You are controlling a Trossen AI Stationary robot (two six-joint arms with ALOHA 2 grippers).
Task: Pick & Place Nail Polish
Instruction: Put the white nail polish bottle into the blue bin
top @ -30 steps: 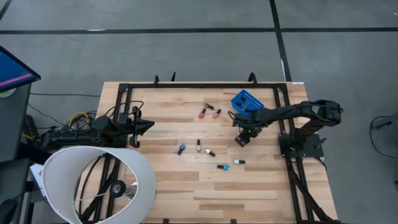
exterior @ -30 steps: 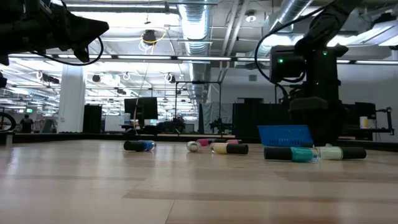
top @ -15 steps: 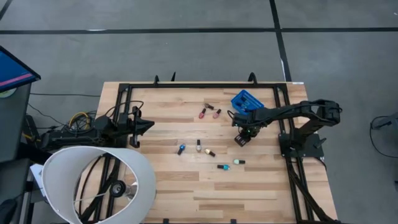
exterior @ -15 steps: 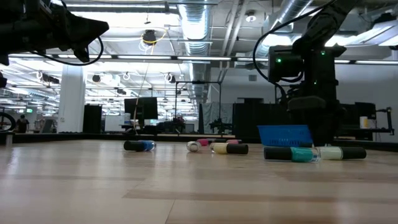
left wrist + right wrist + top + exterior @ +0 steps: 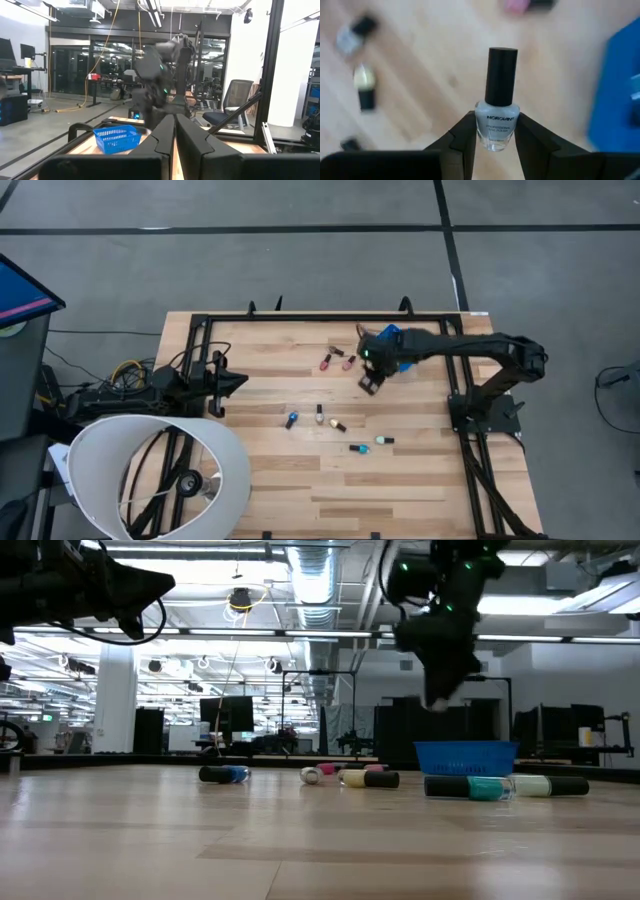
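While half a second ago my right arm was down low on the right side of the table, from above I now see the right gripper (image 5: pixel 370 383) swung up and toward the table's far side, hanging just beside the blue bin (image 5: pixel 396 342) and near the two pink bottles (image 5: pixel 337 362) lying there. Five more bottles lie scattered mid-table, among them the blue-tipped one (image 5: pixel 291 420) and the teal one (image 5: pixel 359 448), and they sit where they sat a second ago. From table height, the right arm's wrist has risen clear of the wood and shifted leftward in the picture, so the bin (image 5: pixel 466 756) that it was blocking now shows whole behind the teal bottle (image 5: pixel 470 787) and its pale neighbour (image 5: pixel 540 785). From the left wrist, the left gripper (image 5: pixel 175 136) has its fingers pressed together and grasps nothing; that arm waits at the table's left edge, looking across at the bin (image 5: pixel 116 138) and the raised right arm. From the right wrist, the fingers are clamped on a pale blue-grey nail polish bottle (image 5: pixel 497 120) with a black cap, held upright above the wood, with the bin's blue wall (image 5: pixel 615 90) just off to one side. I read this as the pick done and the carry under way; what remains for this bottle is to bring it over the bin and let go.
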